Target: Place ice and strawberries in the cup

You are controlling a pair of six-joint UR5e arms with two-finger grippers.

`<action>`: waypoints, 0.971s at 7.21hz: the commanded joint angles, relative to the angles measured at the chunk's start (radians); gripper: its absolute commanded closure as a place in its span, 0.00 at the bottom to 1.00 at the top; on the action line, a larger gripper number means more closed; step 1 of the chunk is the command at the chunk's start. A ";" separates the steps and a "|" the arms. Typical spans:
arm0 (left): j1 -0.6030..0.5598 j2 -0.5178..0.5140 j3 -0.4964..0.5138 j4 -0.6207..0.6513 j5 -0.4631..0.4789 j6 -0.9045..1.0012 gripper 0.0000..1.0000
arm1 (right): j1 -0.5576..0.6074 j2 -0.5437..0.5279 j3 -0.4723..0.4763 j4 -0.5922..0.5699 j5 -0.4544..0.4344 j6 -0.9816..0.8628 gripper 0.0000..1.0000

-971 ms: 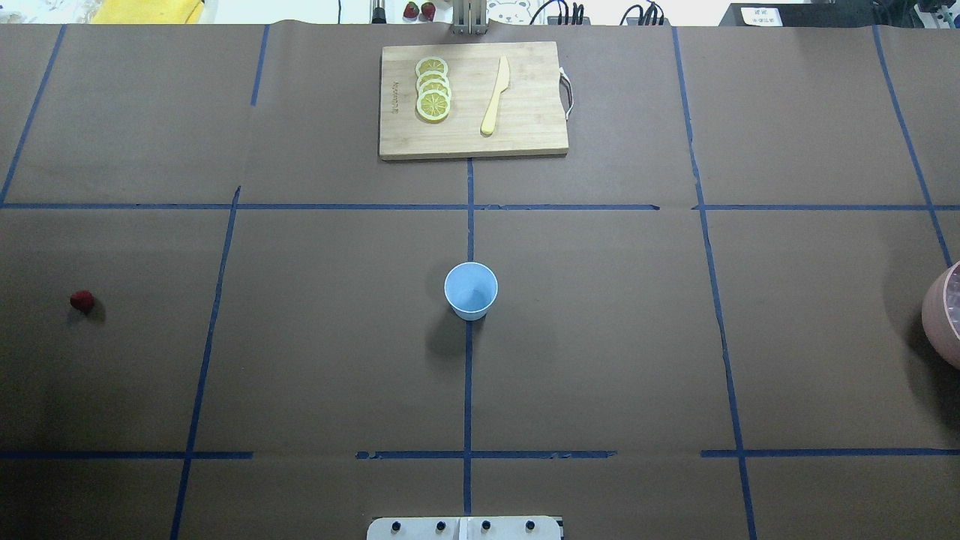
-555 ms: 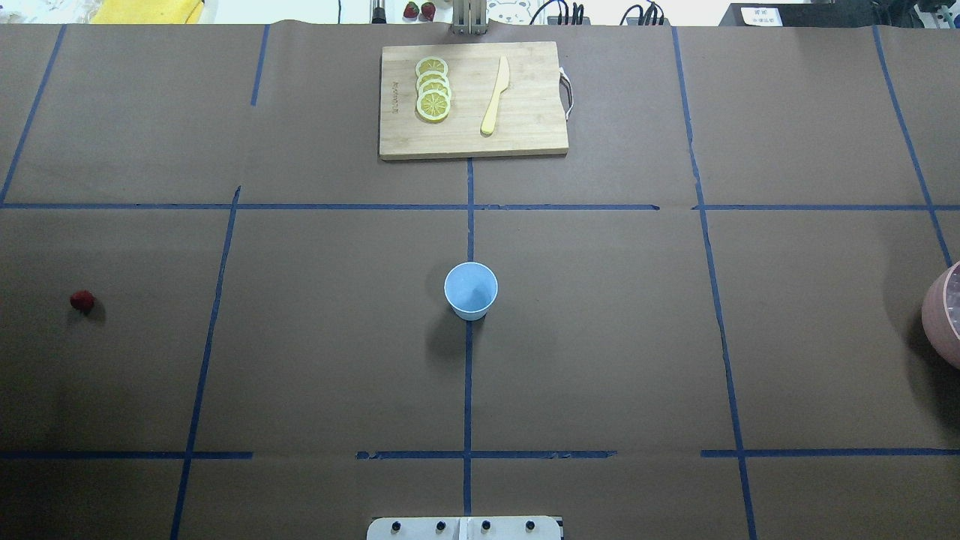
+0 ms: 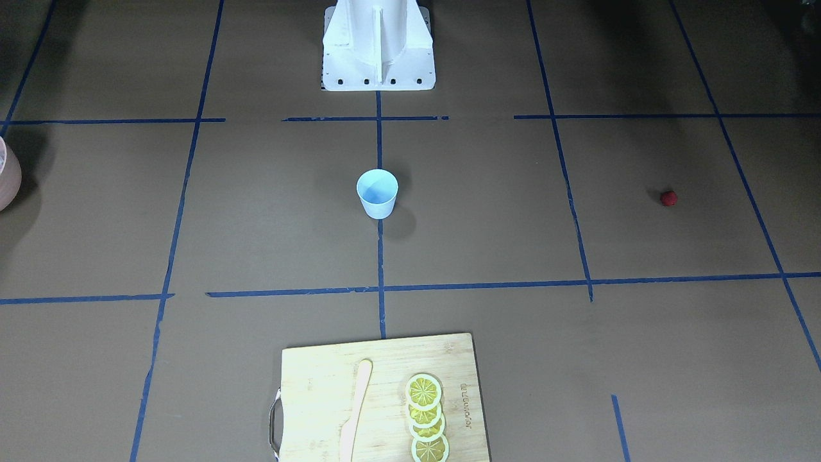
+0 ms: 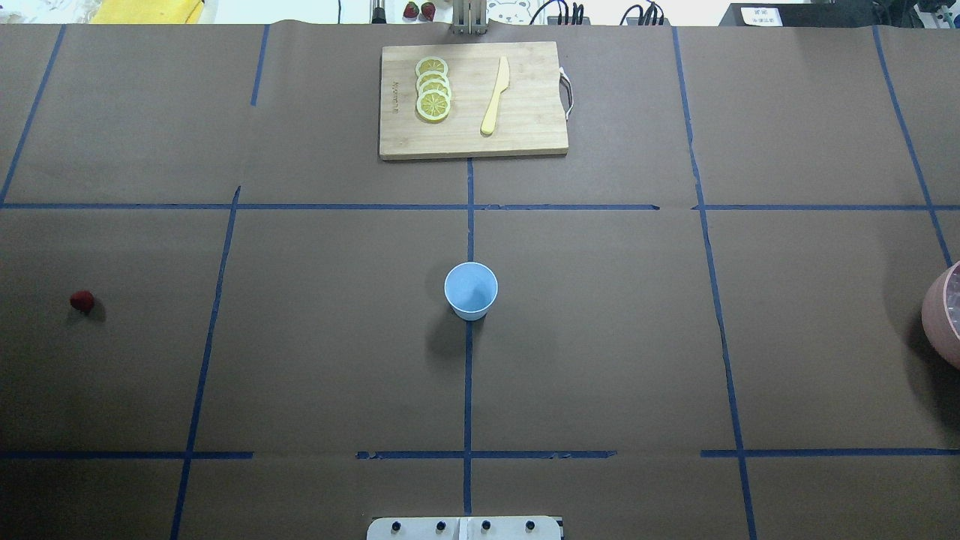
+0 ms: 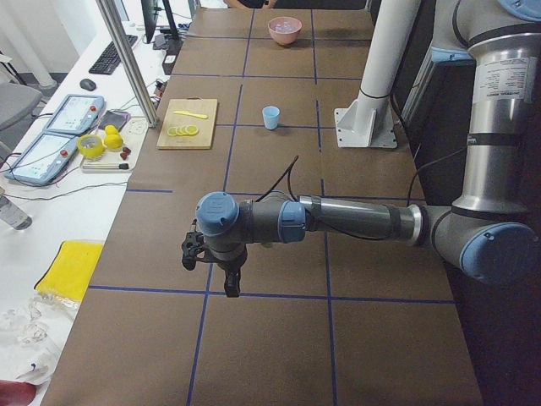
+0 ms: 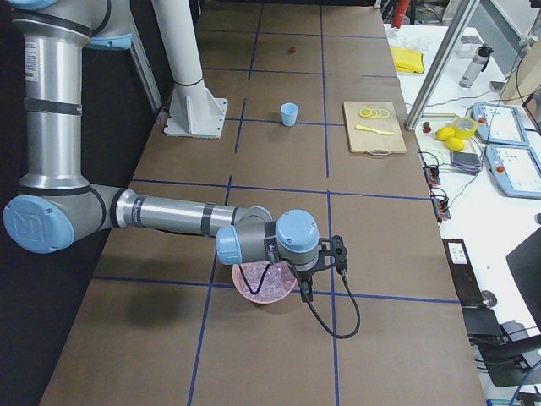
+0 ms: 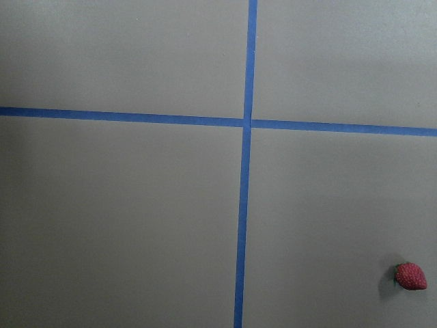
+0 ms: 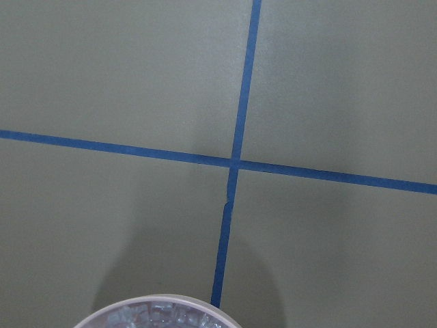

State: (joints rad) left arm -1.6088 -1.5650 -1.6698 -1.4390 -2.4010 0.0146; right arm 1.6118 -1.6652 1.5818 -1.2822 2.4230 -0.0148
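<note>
The pale blue cup (image 4: 470, 290) stands upright at the table's middle, also in the front view (image 3: 377, 192). One dark-red strawberry (image 4: 82, 301) lies on the far left of the table and shows at the lower right of the left wrist view (image 7: 410, 276). Clear ice pieces (image 8: 153, 318) fill a pinkish bowl (image 4: 943, 315) at the right edge. My left gripper (image 5: 230, 283) hangs above the table's left end. My right gripper (image 6: 304, 288) hovers at the bowl's (image 6: 266, 283) rim. I cannot tell whether either gripper is open or shut.
A wooden cutting board (image 4: 525, 135) at the far middle holds lemon slices (image 4: 433, 88) and a pale knife (image 4: 495, 96). The white robot base (image 3: 378, 45) stands at the near edge. Blue tape lines grid the brown table cover.
</note>
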 commanded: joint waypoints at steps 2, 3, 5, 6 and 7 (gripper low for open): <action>0.000 0.003 -0.002 -0.008 0.000 0.001 0.00 | -0.038 -0.042 0.004 0.083 -0.011 -0.002 0.01; 0.000 0.006 -0.002 -0.008 0.000 0.001 0.00 | -0.073 -0.059 0.024 0.083 -0.021 -0.001 0.01; 0.000 0.019 -0.010 -0.009 0.000 0.001 0.00 | -0.136 -0.097 0.072 0.081 -0.079 0.027 0.02; 0.000 0.019 -0.010 -0.011 0.000 0.001 0.00 | -0.168 -0.114 0.084 0.081 -0.102 0.042 0.02; 0.000 0.020 -0.010 -0.011 -0.001 0.001 0.00 | -0.187 -0.132 0.084 0.081 -0.125 0.042 0.03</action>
State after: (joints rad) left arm -1.6091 -1.5464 -1.6792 -1.4490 -2.4010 0.0154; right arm 1.4545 -1.7754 1.6590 -1.2011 2.3265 0.0198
